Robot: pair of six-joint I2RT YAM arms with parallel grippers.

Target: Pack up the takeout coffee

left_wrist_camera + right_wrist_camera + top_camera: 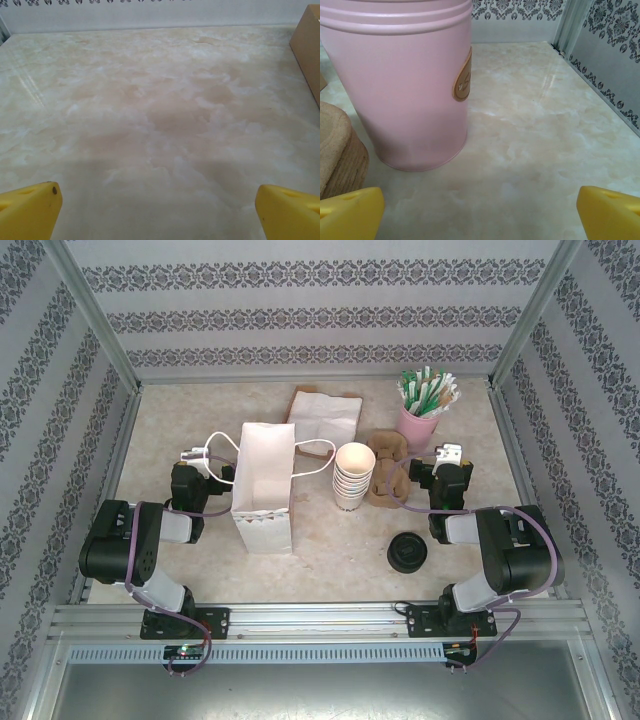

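The takeout coffee is out of view. A white paper bag (265,485) with cord handles stands open left of centre. Right of it is a stack of lidless white cups (353,475), and a small pile of black lids (407,552) lies nearer the front. My left gripper (193,453) sits low, just left of the bag, open with nothing between its yellow fingertips (30,210). My right gripper (450,453) is open too, just in front of a pink tin (405,85). Bare table shows between its fingertips (607,212).
The pink tin (418,423) holds green and white sticks. Brown cardboard cup carriers (388,472) lie between the cups and the right gripper, one edge (337,145) close to its left finger. A flat white paper bag (325,415) lies behind. A brown edge (307,50) borders the left wrist view.
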